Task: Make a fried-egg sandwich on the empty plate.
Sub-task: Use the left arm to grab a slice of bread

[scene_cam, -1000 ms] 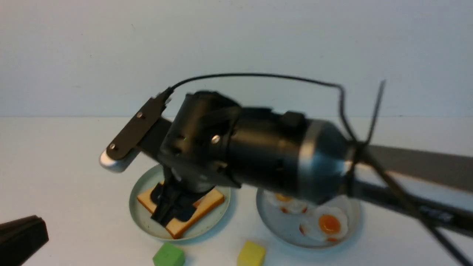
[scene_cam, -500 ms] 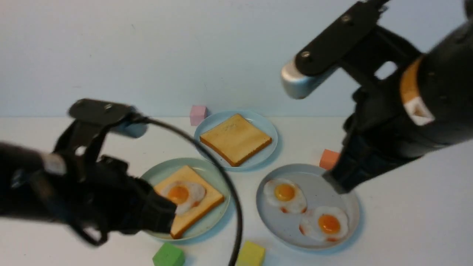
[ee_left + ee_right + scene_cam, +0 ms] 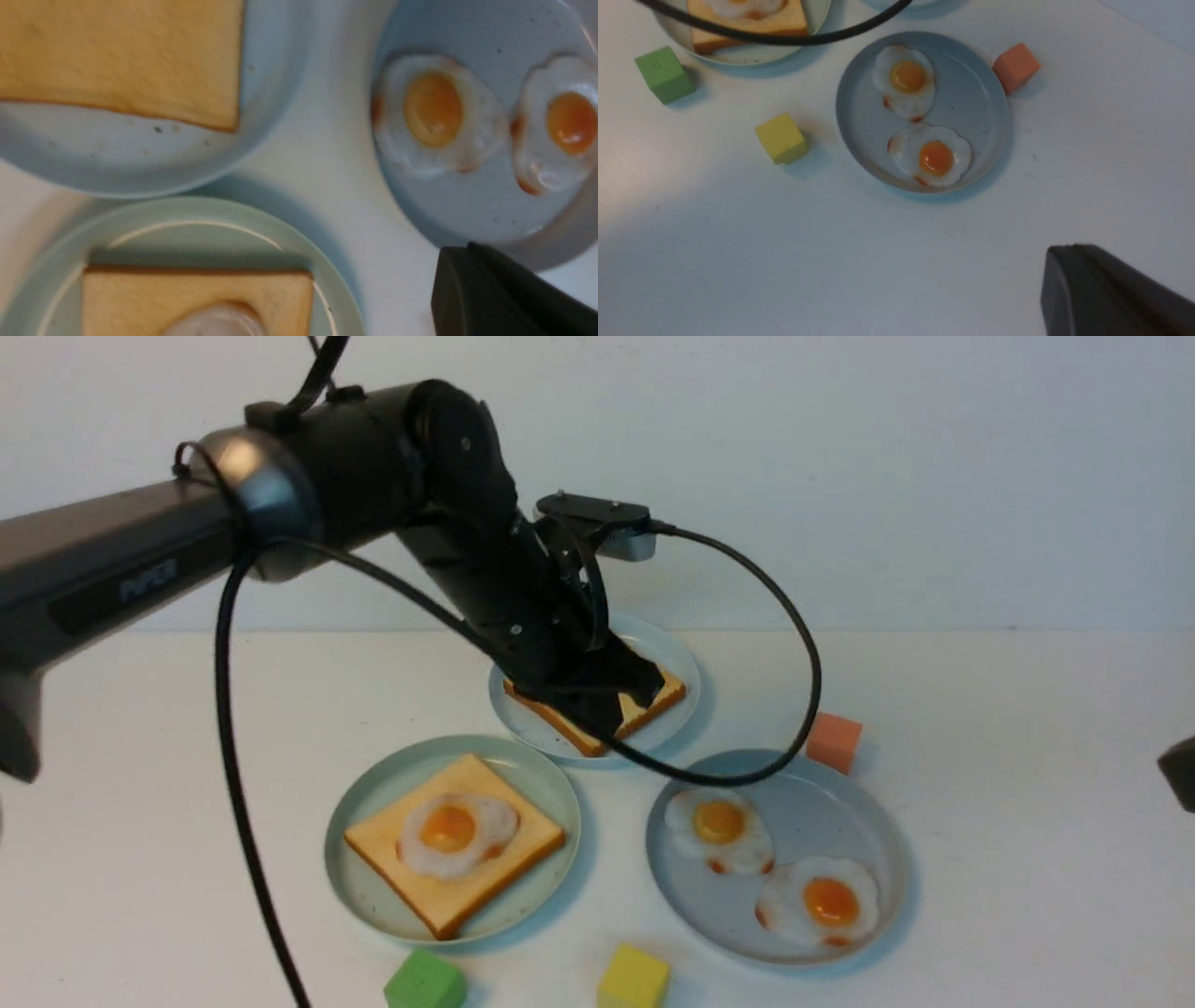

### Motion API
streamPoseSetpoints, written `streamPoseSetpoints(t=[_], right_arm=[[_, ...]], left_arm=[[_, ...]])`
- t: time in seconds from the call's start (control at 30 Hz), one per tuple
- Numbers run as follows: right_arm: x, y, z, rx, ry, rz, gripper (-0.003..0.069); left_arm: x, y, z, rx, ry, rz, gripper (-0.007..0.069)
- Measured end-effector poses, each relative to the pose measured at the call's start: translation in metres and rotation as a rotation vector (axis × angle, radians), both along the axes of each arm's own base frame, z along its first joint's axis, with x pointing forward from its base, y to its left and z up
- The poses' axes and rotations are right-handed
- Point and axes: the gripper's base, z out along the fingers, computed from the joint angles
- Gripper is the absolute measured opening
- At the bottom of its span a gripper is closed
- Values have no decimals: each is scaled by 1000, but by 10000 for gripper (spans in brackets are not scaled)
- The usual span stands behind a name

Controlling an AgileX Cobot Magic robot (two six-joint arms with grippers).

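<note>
The mint-green plate (image 3: 364, 803) sits front left and holds a toast slice (image 3: 504, 854) with a fried egg (image 3: 455, 828) on top. A second toast slice (image 3: 661, 695) lies on the light blue plate (image 3: 681, 658) behind it. My left gripper (image 3: 621, 709) is over that toast, shut and empty; whether it touches the toast is unclear. In the left wrist view the left gripper (image 3: 455, 252) shows as one dark wedge near the grey plate. My right gripper (image 3: 1178, 770) is at the far right edge, shut and empty; it also shows in the right wrist view (image 3: 1064, 249).
A grey speckled plate (image 3: 840, 803) at front right holds two more fried eggs (image 3: 719, 826) (image 3: 822, 901). An orange cube (image 3: 834, 742), a yellow cube (image 3: 635, 978) and a green cube (image 3: 427, 982) stand round the plates. The left arm's cable (image 3: 794, 709) hangs over the grey plate.
My right arm left the mint-green plate and drew back to the far right, leaving an egg on the toast. My left arm swung from the front left to over the light blue plate.
</note>
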Motion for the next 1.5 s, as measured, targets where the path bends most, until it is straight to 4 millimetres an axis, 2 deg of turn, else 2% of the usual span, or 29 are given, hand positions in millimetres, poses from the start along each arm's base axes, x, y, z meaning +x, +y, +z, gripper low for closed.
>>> streamPoseSetpoints(t=[0.1, 0.2, 0.27, 0.33, 0.4, 0.43, 0.6, 0.77, 0.83, 0.97, 1.27, 1.4, 1.43, 1.47, 1.5], right_arm=[[-8, -11, 5, 40, -25, -4, -6], [-21, -29, 12, 97, -62, -7, -6], [-25, -34, 13, 112, -67, -7, -4], [-31, -40, 15, 138, -71, -6, -3], [-32, -41, 15, 146, -70, -8, -1], [-33, -42, 16, 157, -70, -12, 0], [-34, -43, 16, 166, -68, -16, 3], [-33, -44, 16, 163, -74, -20, 6], [-33, -44, 16, 162, -75, -21, 6], [-33, -44, 16, 162, -76, -23, 8], [-33, -44, 16, 164, -74, -21, 13], [-33, -44, 16, 165, -72, -20, 14], [-34, -43, 16, 166, -70, -19, 16], [-34, -43, 16, 167, -68, -18, 17], [-34, -43, 16, 168, -67, -17, 17]], left_arm=[[15, -5, -6, 24, -17, -7, -13], [44, -16, -33, 70, -35, -12, -3], [53, -19, -43, 81, -40, -13, 17], [68, -26, -59, 84, -55, -14, 107], [72, -28, -64, 84, -59, -14, 149], [77, -30, -68, 83, -66, -13, 213], [81, -32, -68, 77, -88, -17, 403], [85, -31, -73, 118, -139, -78, 465], [86, -32, -76, 122, -149, -88, 468], [90, -31, -96, 164, -156, -116, 470], [92, -30, -100, 187, -165, -121, 449], [90, -34, -103, 216, -176, -137, 366], [89, -36, -103, 239, -189, -150, 293], [88, -39, -103, 250, -195, -158, 263], [86, -42, -103, 262, -201, -169, 187]])
